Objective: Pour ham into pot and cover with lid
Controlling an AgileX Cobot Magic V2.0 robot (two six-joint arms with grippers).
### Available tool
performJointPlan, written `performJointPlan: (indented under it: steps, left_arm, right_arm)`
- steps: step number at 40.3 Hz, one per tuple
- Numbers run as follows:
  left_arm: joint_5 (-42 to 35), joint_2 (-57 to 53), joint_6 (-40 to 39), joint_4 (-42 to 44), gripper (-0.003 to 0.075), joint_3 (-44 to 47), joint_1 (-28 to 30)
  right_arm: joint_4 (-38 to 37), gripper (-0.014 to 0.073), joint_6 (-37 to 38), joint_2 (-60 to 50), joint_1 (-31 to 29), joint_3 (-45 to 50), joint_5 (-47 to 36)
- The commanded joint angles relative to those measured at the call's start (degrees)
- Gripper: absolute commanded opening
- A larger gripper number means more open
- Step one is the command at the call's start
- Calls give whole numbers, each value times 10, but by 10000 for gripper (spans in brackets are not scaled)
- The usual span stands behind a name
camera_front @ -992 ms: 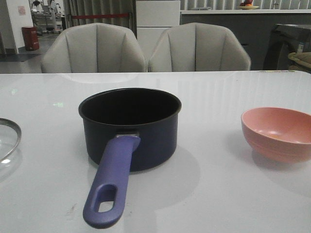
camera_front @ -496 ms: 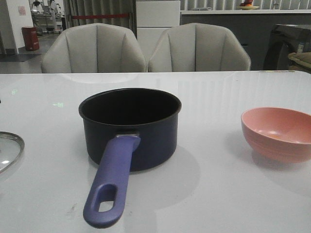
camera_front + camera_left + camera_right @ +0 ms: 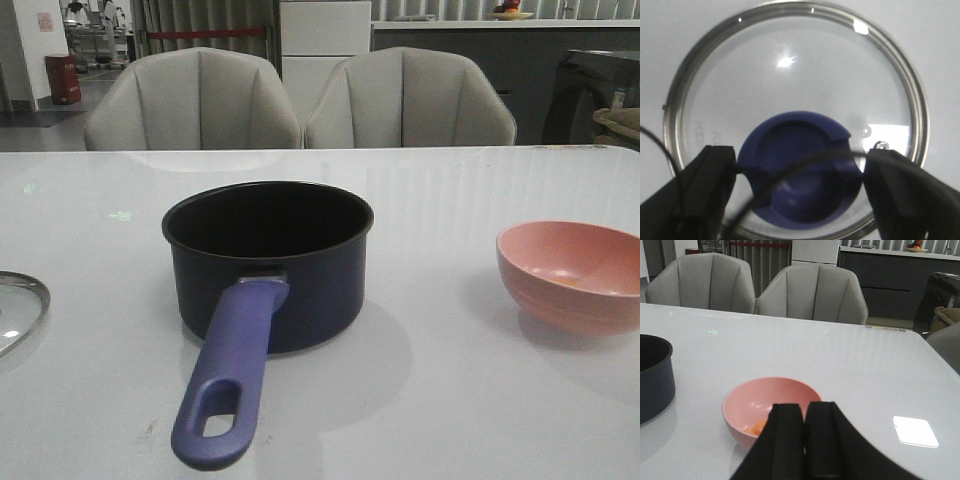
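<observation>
The dark navy pot stands mid-table, empty, its purple-blue handle pointing toward me. The glass lid lies flat on the table at the far left; only its edge shows in the front view. My left gripper is open, right above the lid. Its fingers flank the purple-blue knob with slim gaps. The ham lies in the salmon-pink bowl, at the right in the front view. My right gripper is shut and empty, just short of the bowl.
Two grey chairs stand behind the table's far edge. A dark cable crosses in front of the left wrist camera. Neither arm shows in the front view.
The lid's edge has dropped lower and shifted slightly right in the front view, then stayed still. The pot and the bowl have not moved.
</observation>
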Motion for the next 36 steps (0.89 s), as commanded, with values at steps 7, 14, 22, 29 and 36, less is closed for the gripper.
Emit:
performJointPlan:
  steps: [7, 14, 22, 29, 36]
  left_arm:
    - [-5, -100, -1, -5, 533, -12, 0]
    - [-2, -150, -1, -15, 533, -12, -1]
    - [-50, -258, -1, -16, 533, 37, -1]
    - [-152, -402, -1, -27, 533, 133, -1]
    - [-226, -552, -1, -34, 533, 220, -26]
  right_arm:
    - [-1, 142, -1, -11, -3, 4, -51]
    - [-1, 142, -1, -11, -3, 4, -51]
    - [-1, 142, -1, -11, -3, 4, -51]
    - [-1, 142, -1, -11, -3, 4, -51]
    - [-1, 142, -1, -11, -3, 4, -51]
